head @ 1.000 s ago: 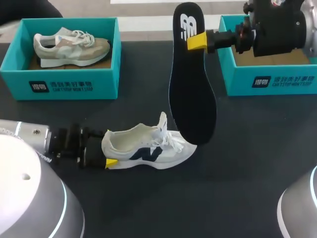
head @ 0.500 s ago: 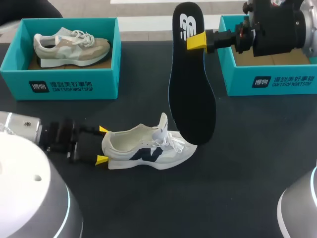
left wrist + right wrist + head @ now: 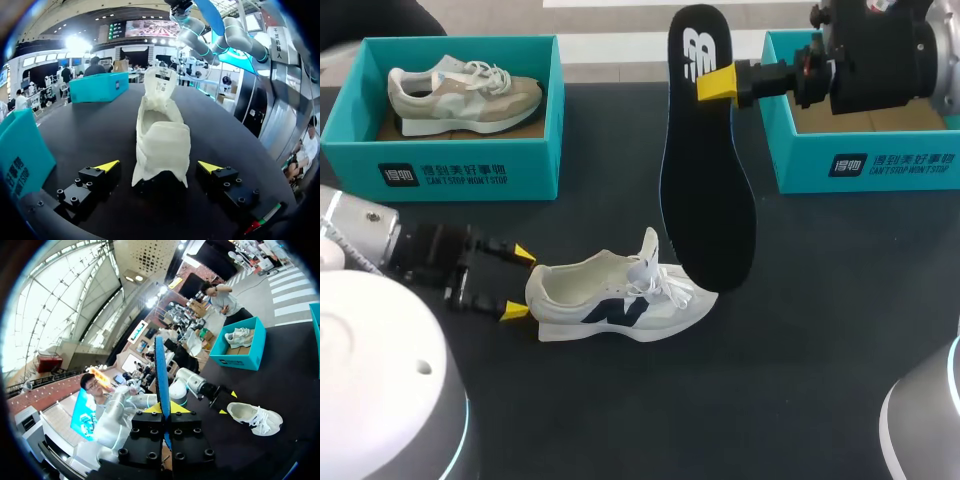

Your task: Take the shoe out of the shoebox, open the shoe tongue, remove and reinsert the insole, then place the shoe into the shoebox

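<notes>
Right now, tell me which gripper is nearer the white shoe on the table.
Left. The left gripper is open at the heel of the white shoe; the right gripper is high beyond the toe, shut on the black insole.

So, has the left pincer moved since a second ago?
Yes. The left pincer has opened and drawn back leftward from the heel of the white shoe, which has stayed put.
</notes>
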Motion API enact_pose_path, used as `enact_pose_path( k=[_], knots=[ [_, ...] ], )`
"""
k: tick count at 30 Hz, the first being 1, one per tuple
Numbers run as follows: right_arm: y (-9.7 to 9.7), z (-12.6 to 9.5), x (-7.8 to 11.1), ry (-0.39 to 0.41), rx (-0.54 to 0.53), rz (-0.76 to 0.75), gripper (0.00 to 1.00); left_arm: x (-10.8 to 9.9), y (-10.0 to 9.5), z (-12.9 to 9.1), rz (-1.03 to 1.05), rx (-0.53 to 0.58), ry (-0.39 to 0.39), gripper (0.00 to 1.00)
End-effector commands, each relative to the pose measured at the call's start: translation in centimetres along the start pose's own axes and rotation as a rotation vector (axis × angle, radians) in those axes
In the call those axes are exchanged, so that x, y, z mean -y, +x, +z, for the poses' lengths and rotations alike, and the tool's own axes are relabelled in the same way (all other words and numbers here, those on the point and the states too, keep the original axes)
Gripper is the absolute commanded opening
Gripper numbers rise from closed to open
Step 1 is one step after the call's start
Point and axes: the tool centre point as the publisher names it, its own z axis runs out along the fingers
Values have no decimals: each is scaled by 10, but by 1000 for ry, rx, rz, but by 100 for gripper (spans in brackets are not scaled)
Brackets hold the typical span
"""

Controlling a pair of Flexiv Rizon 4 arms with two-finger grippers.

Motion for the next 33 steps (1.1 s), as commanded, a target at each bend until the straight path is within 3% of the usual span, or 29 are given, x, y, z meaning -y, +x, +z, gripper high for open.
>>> enact_pose_path(
  k=[1,5,11,18,33],
  knots=[
    [0,4,-2,2,2,1,0,17,4,-1,28,39,-114,100],
    [0,4,-2,2,2,1,0,26,2,-8,42,71,-241,100],
    [0,4,-2,2,2,1,0,35,-1,-17,19,35,-354,100],
    [0,4,-2,2,2,1,0,47,-5,-21,-36,-27,-544,100],
    [0,4,-2,2,2,1,0,50,-6,-21,-26,-35,-545,100]
  ],
)
